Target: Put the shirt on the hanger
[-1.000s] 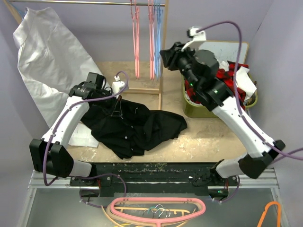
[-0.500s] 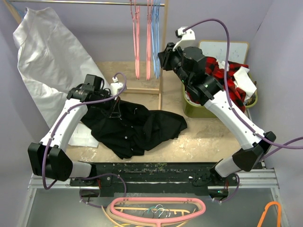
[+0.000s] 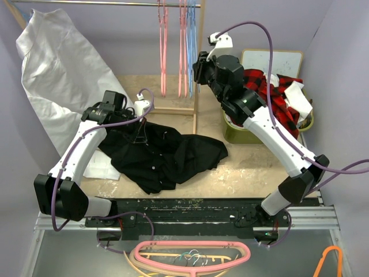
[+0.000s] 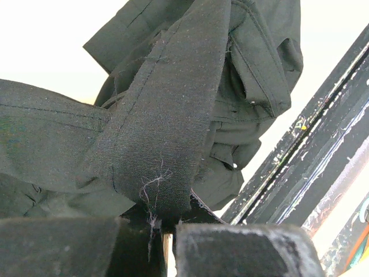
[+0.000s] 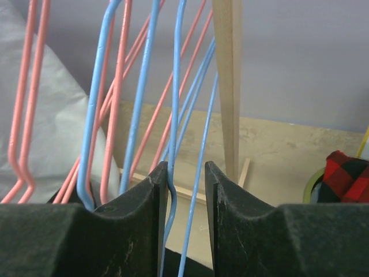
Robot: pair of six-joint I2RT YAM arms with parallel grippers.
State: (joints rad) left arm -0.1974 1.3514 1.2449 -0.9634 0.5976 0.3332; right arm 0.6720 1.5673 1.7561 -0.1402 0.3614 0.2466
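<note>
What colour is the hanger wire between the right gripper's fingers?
Light blue. The hanger shows best in the right wrist view.

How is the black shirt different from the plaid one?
The black shirt is plain; the plaid shirt is red-and-black checked. The black shirt lies on the table; the plaid shirt is bunched in the green bin. The left gripper pinches the black shirt; nothing holds the plaid shirt. Both are crumpled.
</note>
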